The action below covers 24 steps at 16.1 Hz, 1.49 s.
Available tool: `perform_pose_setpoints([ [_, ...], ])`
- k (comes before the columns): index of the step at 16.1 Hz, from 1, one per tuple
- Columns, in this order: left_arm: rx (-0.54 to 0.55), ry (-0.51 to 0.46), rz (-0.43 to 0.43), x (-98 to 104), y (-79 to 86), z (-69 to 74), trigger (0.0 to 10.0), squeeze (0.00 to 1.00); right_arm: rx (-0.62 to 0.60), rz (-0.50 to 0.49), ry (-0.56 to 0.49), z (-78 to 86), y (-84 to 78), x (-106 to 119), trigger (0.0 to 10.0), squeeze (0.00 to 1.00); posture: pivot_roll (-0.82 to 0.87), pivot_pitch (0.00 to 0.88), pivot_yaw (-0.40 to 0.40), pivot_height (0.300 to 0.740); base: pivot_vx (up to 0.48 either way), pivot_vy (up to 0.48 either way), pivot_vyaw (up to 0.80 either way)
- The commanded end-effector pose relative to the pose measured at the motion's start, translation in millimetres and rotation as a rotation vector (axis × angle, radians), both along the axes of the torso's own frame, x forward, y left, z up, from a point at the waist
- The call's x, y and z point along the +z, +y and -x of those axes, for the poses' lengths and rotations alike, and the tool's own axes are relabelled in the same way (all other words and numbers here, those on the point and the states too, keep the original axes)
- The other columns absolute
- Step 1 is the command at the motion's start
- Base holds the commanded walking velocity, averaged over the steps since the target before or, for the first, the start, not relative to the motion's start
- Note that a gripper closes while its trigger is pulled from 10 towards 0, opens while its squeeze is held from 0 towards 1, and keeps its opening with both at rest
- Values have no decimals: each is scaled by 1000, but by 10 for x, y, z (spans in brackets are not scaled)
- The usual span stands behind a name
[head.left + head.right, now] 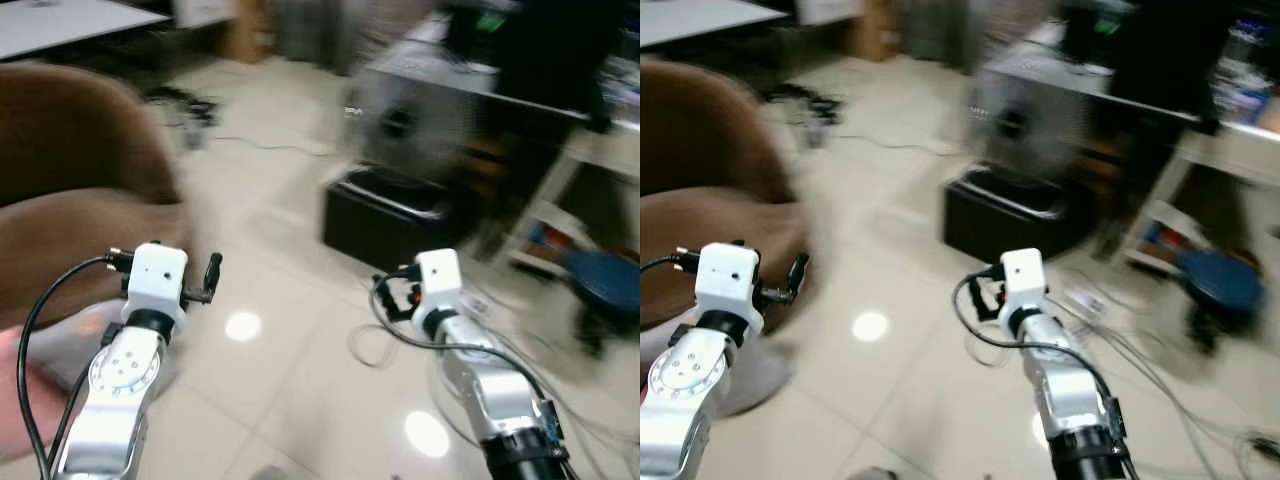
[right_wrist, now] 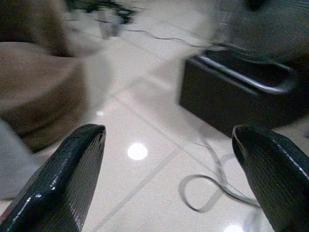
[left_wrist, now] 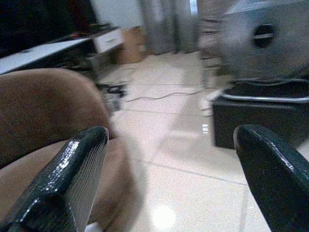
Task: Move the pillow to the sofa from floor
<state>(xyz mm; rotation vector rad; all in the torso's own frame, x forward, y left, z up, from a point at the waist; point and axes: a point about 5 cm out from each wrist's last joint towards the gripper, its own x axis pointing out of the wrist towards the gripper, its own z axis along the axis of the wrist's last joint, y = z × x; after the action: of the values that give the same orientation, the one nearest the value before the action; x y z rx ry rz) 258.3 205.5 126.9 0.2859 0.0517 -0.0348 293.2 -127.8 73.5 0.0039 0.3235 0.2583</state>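
Both arms are raised close before the head camera; views blurred. Left gripper point(image 3: 169, 179) is spread wide, nothing held, with a brown sofa point(image 1: 70, 190) just beside it. Right gripper point(image 2: 169, 179) is likewise wide apart and empty above pale floor tiles point(image 1: 290, 370). A black box point(image 1: 390, 215) and loose cables point(image 2: 212, 193) lie ahead. A grey shape, possibly the pillow point(image 1: 750, 380), is noted at the sofa's foot; identity cannot be told.

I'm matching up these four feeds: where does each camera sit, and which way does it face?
Left and right eye views: head, looking forward and down; both arms, left gripper, brown sofa, black box.
Left wrist view: along its open fingers at sofa and box.
Right wrist view: along open fingers, tiled floor.
All share sofa and box.
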Motion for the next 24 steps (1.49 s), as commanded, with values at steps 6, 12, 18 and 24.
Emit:
perform_pose_setpoints([
  [6,-103,-13,37,85,-95,-141,10000,0,-94,-18,21,43,-137,-58,10000,0,41,0,43,740,0,0,800],
  [12,-102,48,-10,-50,-58,-75,10000,0,-70,27,7,25,-68,-34,10000,0,54,0,29,740,0,0,800],
  [18,-125,38,38,-68,-103,-30,10000,0,-128,33,16,-11,-177,-46,10000,0,57,0,10,740,141,0,400],
  [24,-128,28,58,-59,-93,-22,10000,0,-91,-8,3,-73,-74,5,10000,0,69,0,-9,740,363,0,0],
])
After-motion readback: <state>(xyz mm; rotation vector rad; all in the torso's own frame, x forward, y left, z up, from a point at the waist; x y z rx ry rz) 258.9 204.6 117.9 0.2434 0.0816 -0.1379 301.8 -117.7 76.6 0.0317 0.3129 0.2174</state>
